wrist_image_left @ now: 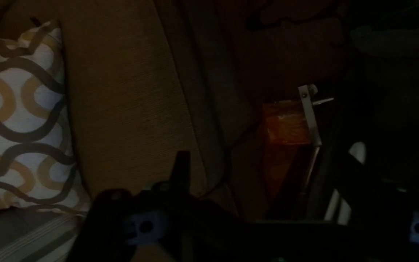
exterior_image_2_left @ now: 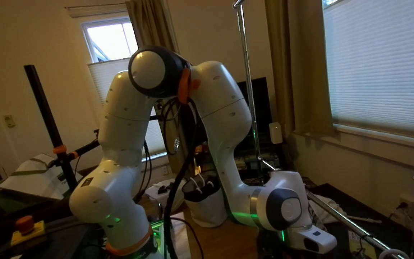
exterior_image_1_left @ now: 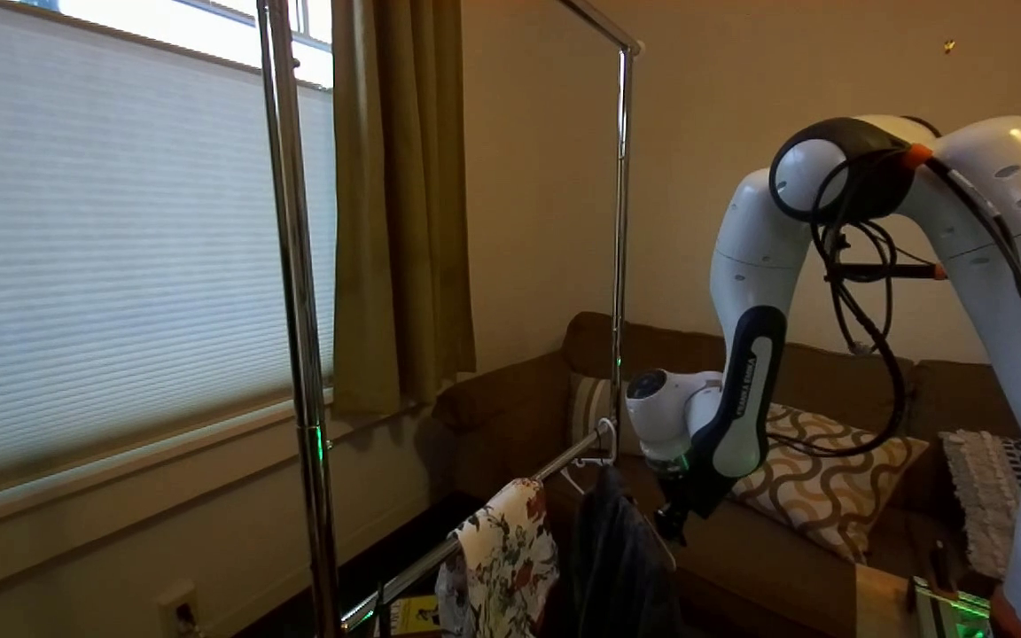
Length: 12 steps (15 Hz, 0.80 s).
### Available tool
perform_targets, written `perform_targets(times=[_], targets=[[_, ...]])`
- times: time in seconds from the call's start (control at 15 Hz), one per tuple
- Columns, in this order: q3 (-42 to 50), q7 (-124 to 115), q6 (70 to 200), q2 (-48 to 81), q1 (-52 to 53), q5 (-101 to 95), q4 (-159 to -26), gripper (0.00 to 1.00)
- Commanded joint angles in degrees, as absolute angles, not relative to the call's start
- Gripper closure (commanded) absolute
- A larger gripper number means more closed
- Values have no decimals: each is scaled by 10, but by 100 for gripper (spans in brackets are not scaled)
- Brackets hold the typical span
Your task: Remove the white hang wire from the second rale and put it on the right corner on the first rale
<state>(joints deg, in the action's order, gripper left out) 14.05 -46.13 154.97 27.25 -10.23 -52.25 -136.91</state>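
Reading an exterior view as a clock face, we find the brown couch (exterior_image_1_left: 785,549) at four o'clock, then the chrome garment rack (exterior_image_1_left: 293,266), its uprights (exterior_image_1_left: 622,221) at nine and two. The white Franka Panda arm (exterior_image_1_left: 754,257) bends downward at three. Of the rack's crossbars, the first rail (exterior_image_1_left: 601,22) shows in part between twelve and one, while the second rail (exterior_image_1_left: 422,567) slants from seven to five. We see a floral-print garment (exterior_image_1_left: 519,540) over the second rail at six and a dark garment (exterior_image_1_left: 621,558) at five. A wavy-patterned throw pillow (exterior_image_1_left: 821,470) rests on the couch at four. Also at five, the white hanger (exterior_image_1_left: 597,461) hangs on the second rail near an upright; we see its hook in both exterior views. Toward five, the black Robotiq gripper (exterior_image_1_left: 672,523) has its jaws spread wide, near the dark garment; whether they touch, we cannot tell.
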Motion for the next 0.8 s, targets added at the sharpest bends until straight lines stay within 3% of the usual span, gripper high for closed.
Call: perform_targets(times=[0.0,0.73], targets=[[131,-393,1616,276,-94,-489,-1406,0],[137,-349,1942,356,-203,-523,-1402,3]])
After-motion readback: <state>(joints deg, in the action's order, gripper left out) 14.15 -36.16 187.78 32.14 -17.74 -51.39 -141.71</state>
